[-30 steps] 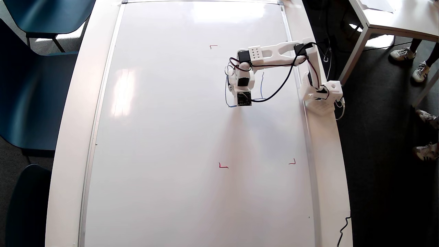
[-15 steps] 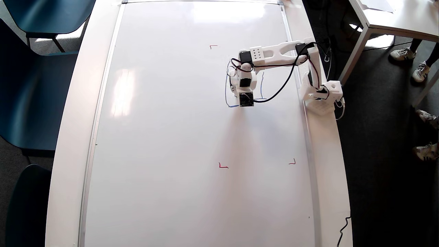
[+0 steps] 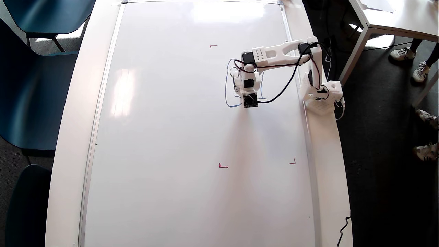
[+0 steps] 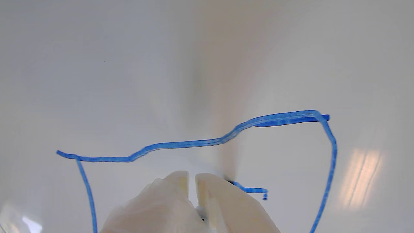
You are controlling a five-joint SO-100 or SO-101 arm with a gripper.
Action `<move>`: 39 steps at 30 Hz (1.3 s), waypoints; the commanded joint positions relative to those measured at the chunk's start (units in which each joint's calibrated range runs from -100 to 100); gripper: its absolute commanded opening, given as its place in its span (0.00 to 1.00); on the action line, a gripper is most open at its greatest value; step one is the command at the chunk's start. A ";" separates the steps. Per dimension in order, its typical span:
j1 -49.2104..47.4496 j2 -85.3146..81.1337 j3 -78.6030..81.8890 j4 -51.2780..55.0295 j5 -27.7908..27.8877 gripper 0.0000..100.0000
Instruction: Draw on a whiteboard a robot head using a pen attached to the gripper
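Note:
The whiteboard [image 3: 171, 137] fills most of the table top in the overhead view. Part of the robot head [image 3: 226, 85] is drawn in blue at the upper right: a wobbly outline, partly covered by the arm. My gripper [image 3: 247, 90] hovers over the outline's lower part. In the wrist view the white fingers [image 4: 174, 187] stand almost together with a thin slit between them, gripper [image 4: 191, 176] low in the frame. The pen's dark tip [image 4: 229, 182] peeks from behind the right finger and touches the whiteboard [image 4: 129, 64]. A short blue stroke [image 4: 254, 190] runs right from the tip, inside the outline [image 4: 194, 142].
The arm's white base [image 3: 322, 97] sits on the table rim at the right. Red corner marks [image 3: 223, 166] [image 3: 292, 162] [image 3: 213, 46] lie on the board. Blue chairs [image 3: 34, 85] stand at the left, another table [image 3: 394, 20] and people's feet [image 3: 420, 72] at the right.
In the overhead view the gripper has slid slightly right, uncovering a little more of the blue outline.

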 commanded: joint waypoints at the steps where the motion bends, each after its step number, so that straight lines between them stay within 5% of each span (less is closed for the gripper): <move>1: 1.67 -2.60 1.07 0.46 0.17 0.01; 39: 3.88 6.12 -9.92 0.89 1.03 0.01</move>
